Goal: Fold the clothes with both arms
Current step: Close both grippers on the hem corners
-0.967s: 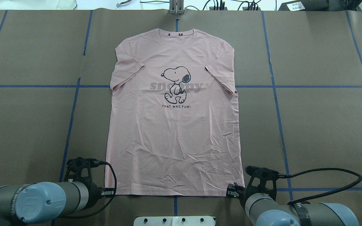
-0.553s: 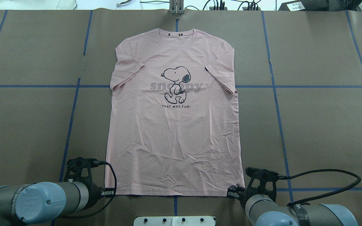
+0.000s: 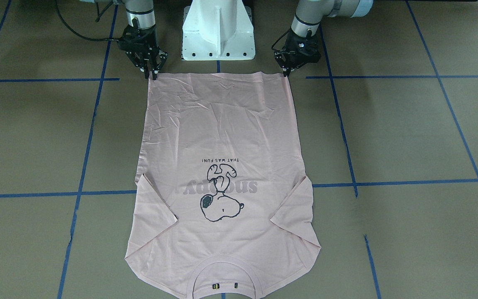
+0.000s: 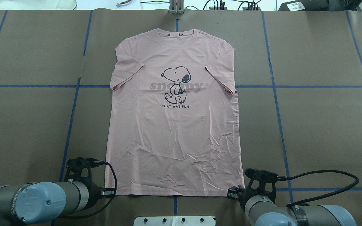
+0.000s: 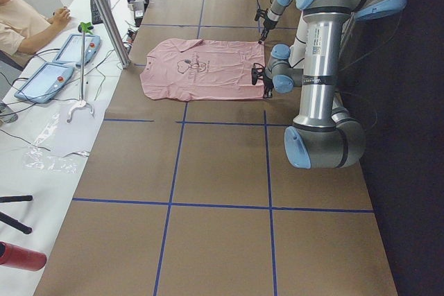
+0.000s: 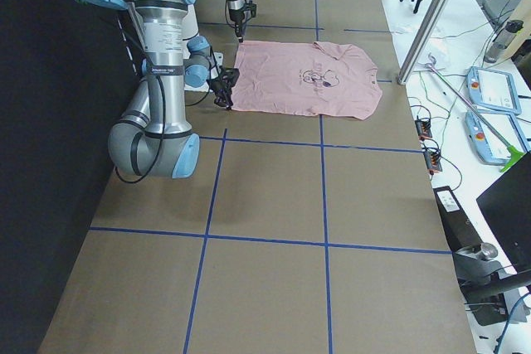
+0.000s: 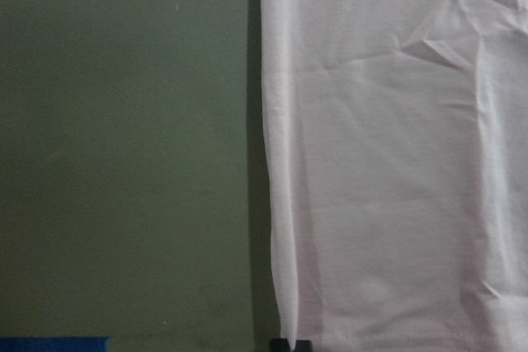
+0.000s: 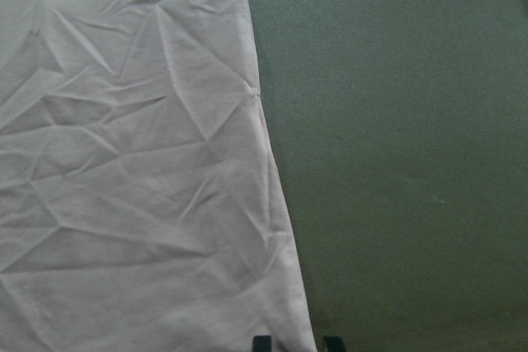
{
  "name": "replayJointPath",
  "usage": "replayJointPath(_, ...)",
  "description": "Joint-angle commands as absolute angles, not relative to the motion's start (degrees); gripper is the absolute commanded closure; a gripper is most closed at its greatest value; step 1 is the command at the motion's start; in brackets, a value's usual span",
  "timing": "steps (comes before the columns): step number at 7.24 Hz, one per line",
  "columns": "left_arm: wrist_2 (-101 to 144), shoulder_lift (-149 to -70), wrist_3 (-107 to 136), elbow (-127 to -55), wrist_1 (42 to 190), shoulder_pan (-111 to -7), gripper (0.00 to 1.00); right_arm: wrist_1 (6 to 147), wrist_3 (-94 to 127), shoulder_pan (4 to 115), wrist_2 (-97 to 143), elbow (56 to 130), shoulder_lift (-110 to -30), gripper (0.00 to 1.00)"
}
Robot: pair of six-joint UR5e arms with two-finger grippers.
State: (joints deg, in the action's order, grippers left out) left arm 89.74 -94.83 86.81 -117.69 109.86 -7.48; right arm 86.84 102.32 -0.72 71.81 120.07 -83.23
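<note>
T-shirt [image 4: 174, 131]: lay flat and print up on the brown table [image 4: 319, 125], with its hem towards the robot and its collar at the far side.
Right gripper [image 3: 150, 74]: was at one hem corner. Its wrist view and the front view showed two fingertips [image 8: 261, 342] narrowly apart, astride the shirt's side edge.
Left gripper [image 3: 286, 74]: was at the other hem corner. It was closed on the cloth.
Overhead view: the wrists hid both claws, while the front view showed them.
</note>
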Motion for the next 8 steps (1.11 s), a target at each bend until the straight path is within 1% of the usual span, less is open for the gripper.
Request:
replayJointPath(1,89.65,-94.83,86.75,-117.69,109.86,-7.47,1.00,86.84,103.09,-1.14,71.81,119.79,-83.06,0.89)
replayJointPath(2,89.65,-94.83,86.84,-117.69,109.86,-7.47,1.00,86.84,103.01,-1.14,71.81,119.97,-82.88,1.00)
replayJointPath(4,89.74,-94.92,86.75,-117.77,109.86,-7.47,1.00,86.92,102.48,-0.70,72.16,120.67,-82.97,1.00)
replayJointPath(5,90.00,-94.92,86.75,-118.30,109.86,-7.56,1.00,86.92,102.31,-0.44,72.33,122.24,-83.40,1.00)
replayJointPath(6,90.35,-94.40,85.96,-122.56,109.25,-8.17,1.00,87.10,102.04,-0.35,72.51,126.78,-86.54,1.00)
replayJointPath(7,91.13,-94.22,85.78,-129.83,103.59,-8.35,1.00,87.19,100.91,-0.35,72.77,132.92,-90.84,1.00)
replayJointPath(8,97.23,-95.78,85.78,-140.08,90.66,-8.26,1.00,88.06,100.90,-0.79,72.95,138.89,-94.01,1.00)
